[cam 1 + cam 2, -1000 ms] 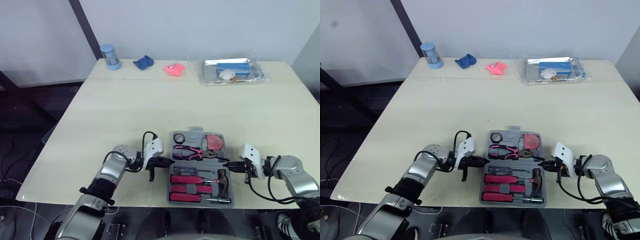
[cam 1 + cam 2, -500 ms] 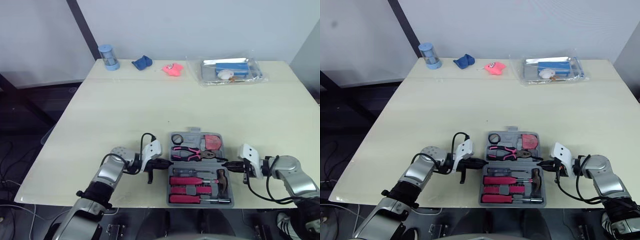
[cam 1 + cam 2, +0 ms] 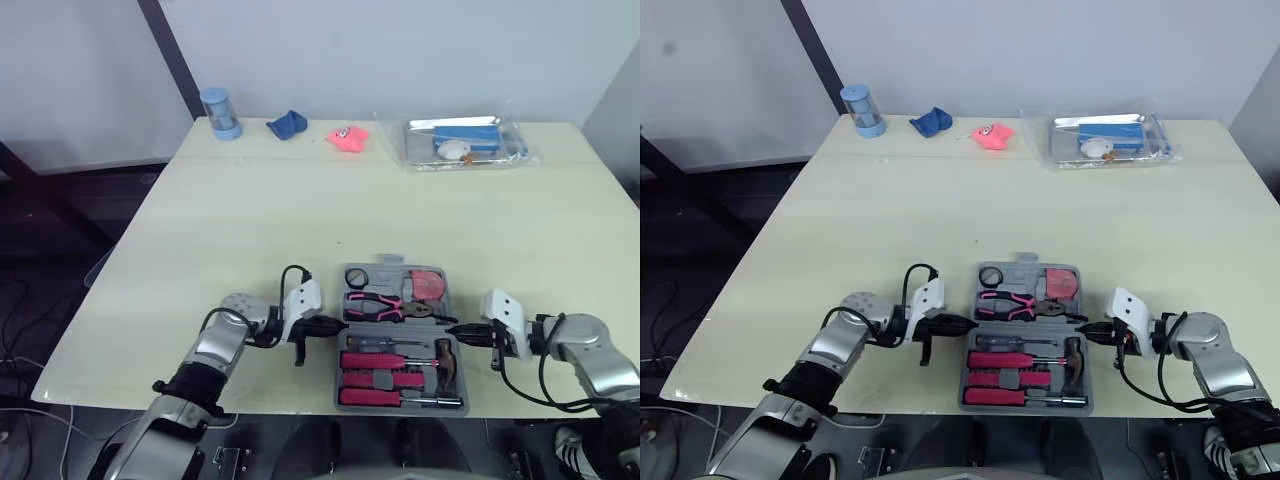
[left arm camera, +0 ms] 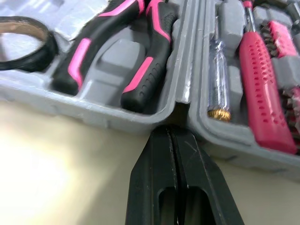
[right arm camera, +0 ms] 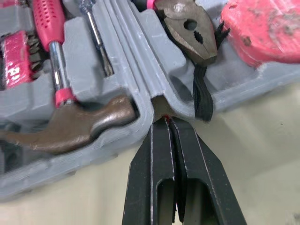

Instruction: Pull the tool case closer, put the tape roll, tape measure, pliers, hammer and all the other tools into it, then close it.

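The grey tool case (image 3: 347, 345) lies open near the table's front edge. Its far half holds the black tape roll (image 3: 358, 276), the red tape measure (image 3: 430, 285) and the pink-handled pliers (image 3: 378, 305). The near half holds the hammer (image 3: 447, 362) and red-handled screwdrivers (image 3: 385, 360). My left gripper (image 3: 325, 327) is shut, its tip against the case's left side at the hinge notch (image 4: 178, 110). My right gripper (image 3: 455, 330) is shut too, its tip touching the hinge notch (image 5: 158, 104) on the right side, between the hammer head (image 5: 84, 124) and the pliers' nose (image 5: 190, 28).
Along the table's far edge stand a blue cup (image 3: 220, 112), a blue cloth (image 3: 287, 124), a pink object (image 3: 348, 136) and a clear plastic tray (image 3: 465, 142). A wide stretch of bare tabletop (image 3: 300, 210) lies between them and the case. The front edge runs just below the case.
The view wobbled slightly. The case and both shut grippers keep their places at its two sides.
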